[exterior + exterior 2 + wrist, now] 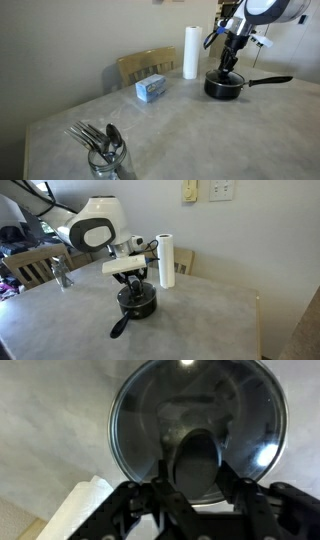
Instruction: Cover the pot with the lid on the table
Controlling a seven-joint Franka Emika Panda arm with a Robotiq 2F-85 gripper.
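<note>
Lid (150,420) — round clear glass with a metal rim — filling most of the wrist view, close beneath the camera; black knob (198,460) at its centre, flanked by the two dark fingers (160,488) of the gripper (198,488); jaws set to either side of the knob, yet cannot tell whether pressing on it or standing just clear. Pale mottled table (50,420) around the lid; white paper towel roll (85,510) at the lower left corner of that view. In both exterior views, lid lying on top of the small black pot (224,87), gripper straight above and down at it; long straight handle (270,80) running out sideways over the table. In an exterior view, nearest the camera, a glass jar of cutlery (105,158); farther on, a small blue box (152,89); behind that, a wooden chair (145,65) at the table's far edge — and the paper towel roll upright, near the pot.
</note>
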